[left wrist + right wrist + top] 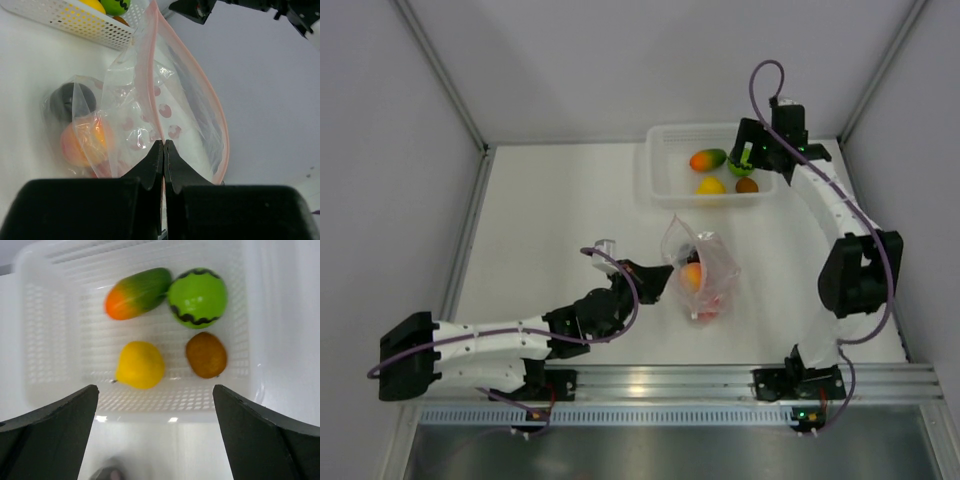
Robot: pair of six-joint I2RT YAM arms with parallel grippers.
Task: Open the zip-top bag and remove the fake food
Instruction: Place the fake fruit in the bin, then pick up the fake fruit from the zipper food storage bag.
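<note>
Left gripper (658, 281): clenched tight on the near-left edge of the zip-top bag (705, 262), with the clear film pinched between its black fingers (152, 165).
Zip-top bag: lies mid-table, in front of the arm bases. Its mouth gapes open and the pink zip strip (200, 85) curves round the opening.
Fake food (692, 277) in the bag: a peach-orange fruit (82, 142) and a dark purple fruit (70, 102) touch each other. A pink-red fruit (708, 308) sits at the bag's near end (blurred behind the crinkled plastic).
Table (550, 220): white, walled on three sides.
Tray (660, 170): white and perforated, at the far edge, a little beyond the bag.
Fake food in the tray: an orange-green mango (137, 292) touches a green fruit (197, 297) with black zigzag marks. A yellow fruit (140, 365) and a brown fruit (206, 354) lie apart in front of them.
Right gripper (155, 390): hangs above the tray's right side, jaws spread wide and holding nothing.
</note>
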